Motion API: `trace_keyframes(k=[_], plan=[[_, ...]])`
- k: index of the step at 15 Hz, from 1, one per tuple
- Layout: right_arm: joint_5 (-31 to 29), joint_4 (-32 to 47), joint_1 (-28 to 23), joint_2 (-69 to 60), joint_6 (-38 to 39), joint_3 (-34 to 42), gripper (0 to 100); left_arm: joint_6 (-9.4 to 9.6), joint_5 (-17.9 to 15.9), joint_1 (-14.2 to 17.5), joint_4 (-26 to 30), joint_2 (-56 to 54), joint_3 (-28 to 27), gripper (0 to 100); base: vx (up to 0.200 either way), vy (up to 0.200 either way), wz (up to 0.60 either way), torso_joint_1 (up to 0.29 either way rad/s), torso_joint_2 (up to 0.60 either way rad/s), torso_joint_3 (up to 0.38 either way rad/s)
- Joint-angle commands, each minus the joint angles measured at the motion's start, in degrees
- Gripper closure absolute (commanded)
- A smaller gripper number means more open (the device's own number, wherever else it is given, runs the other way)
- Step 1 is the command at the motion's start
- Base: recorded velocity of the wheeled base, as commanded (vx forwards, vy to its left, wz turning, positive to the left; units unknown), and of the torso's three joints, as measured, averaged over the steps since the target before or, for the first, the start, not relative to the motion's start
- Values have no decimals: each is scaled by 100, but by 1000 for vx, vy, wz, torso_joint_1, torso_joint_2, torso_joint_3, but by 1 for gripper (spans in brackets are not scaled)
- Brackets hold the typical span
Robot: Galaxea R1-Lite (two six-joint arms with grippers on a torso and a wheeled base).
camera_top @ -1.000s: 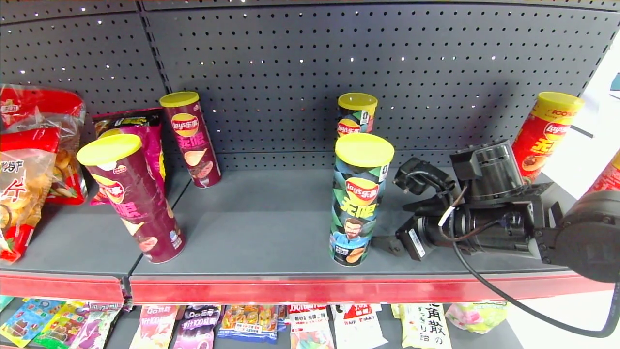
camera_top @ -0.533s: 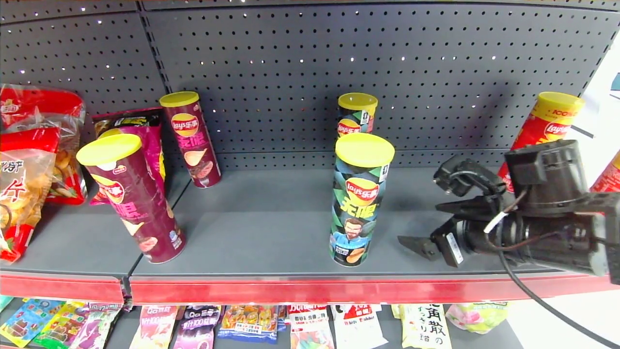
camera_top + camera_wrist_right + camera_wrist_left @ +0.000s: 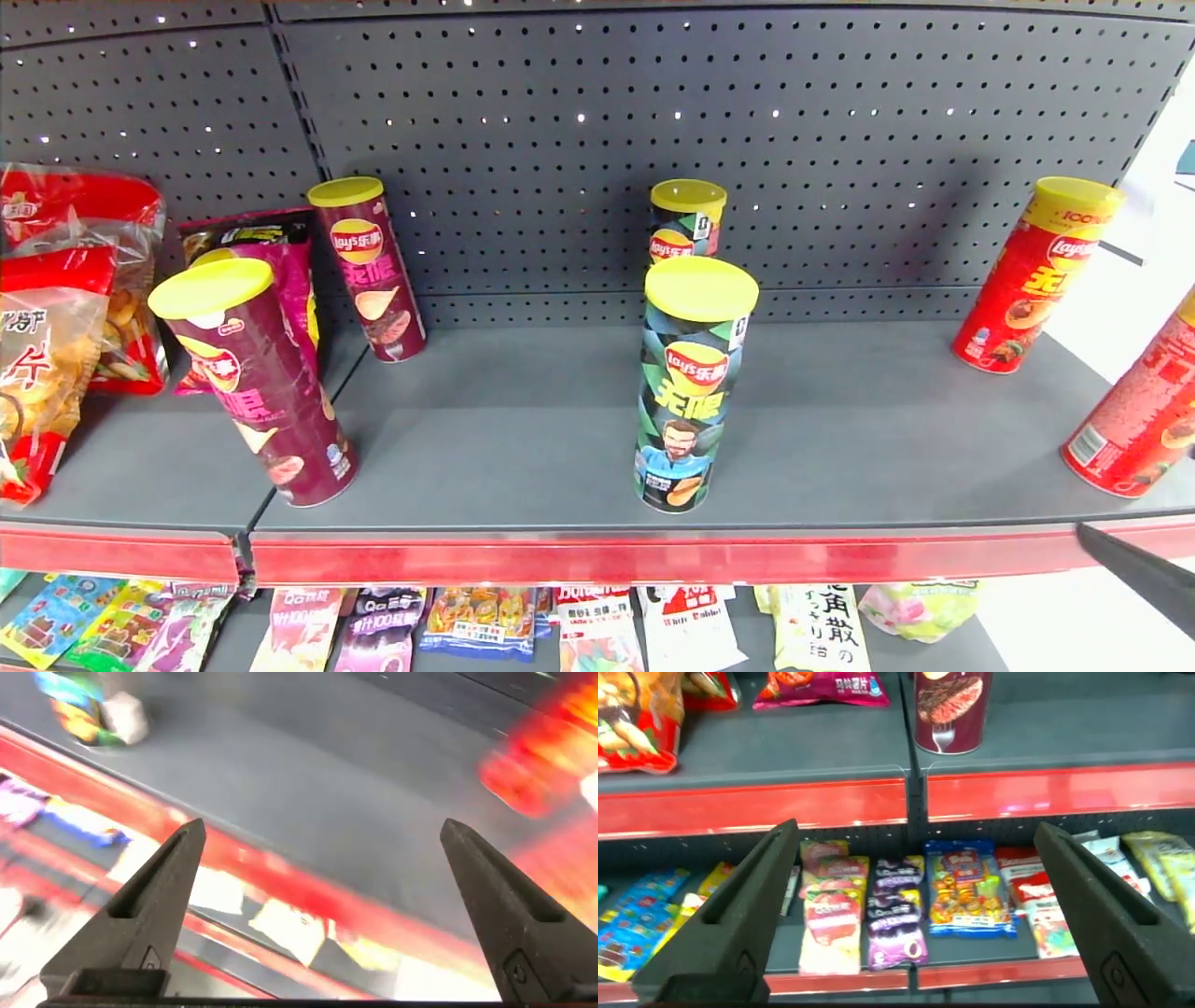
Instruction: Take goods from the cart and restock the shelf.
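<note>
A green-black chip can (image 3: 695, 383) with a yellow lid stands upright near the front of the grey shelf (image 3: 523, 439), and a second one (image 3: 686, 219) stands behind it. Nothing touches either can. A dark finger (image 3: 1134, 569) of my right gripper shows low at the right, below the shelf's red edge. In the right wrist view my right gripper (image 3: 322, 826) is open and holds nothing, over the shelf front, with the green-black can (image 3: 89, 709) off to one side. My left gripper (image 3: 915, 831) is open and holds nothing, facing the lower shelf's candy bags (image 3: 896, 915).
Two maroon cans (image 3: 257, 373) (image 3: 367, 266) stand at the left, with snack bags (image 3: 56, 317) beyond them. Two red cans (image 3: 1032, 275) (image 3: 1139, 411) stand at the right. Bare shelf lies between the green-black and red cans. Pegboard (image 3: 597, 140) backs the shelf.
My right arm has pulled back to the right and up from beside the front green-black can, almost leaving the head view. The can stays upright where it was.
</note>
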Motion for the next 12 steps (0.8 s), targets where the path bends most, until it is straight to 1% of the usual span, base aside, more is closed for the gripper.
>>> trace_keyframes(k=[1,2,3,4,5,6,7,8,9,11,12], plan=[[-197,1946,-2382,-2422,243,303,0,-160,0,-1,5,9,10,0,0,0,0,0,0,0],[-100,2368,-2848,-2695,278,329,0,-309,8,-1,23,9,10,0,0,0,0,0,0,0],[163,2658,-3032,-3081,278,426,0,-362,0,-1,32,9,10,0,0,0,0,0,0,0],[515,2702,-2971,-3556,278,663,0,-353,-27,-1,23,9,10,0,0,0,0,0,0,0],[770,2544,-2936,-3574,296,909,0,-335,-167,-1,23,0,1,0,0,0,0,0,0,0],[1165,1753,-2848,-3556,533,1243,0,-265,-352,-1,23,0,10,0,0,0,0,0,0,0],[1605,1129,-2707,-3556,638,1709,0,-204,-387,-1,23,0,1,0,0,0,0,0,0,0],[1701,646,-2637,-3494,656,1946,0,-212,-378,-1,23,0,10,0,0,0,0,0,0,0],[1772,593,-2488,-3424,656,1955,0,-212,-361,-1,23,9,10,0,0,0,0,0,0,0],[1851,602,-1978,-3784,638,2210,0,-195,-352,-1,23,0,10,0,0,0,0,0,0,0],[1824,602,-1969,-3784,691,2271,0,-168,-352,-1,14,0,10,0,0,0,0,0,0,0]])
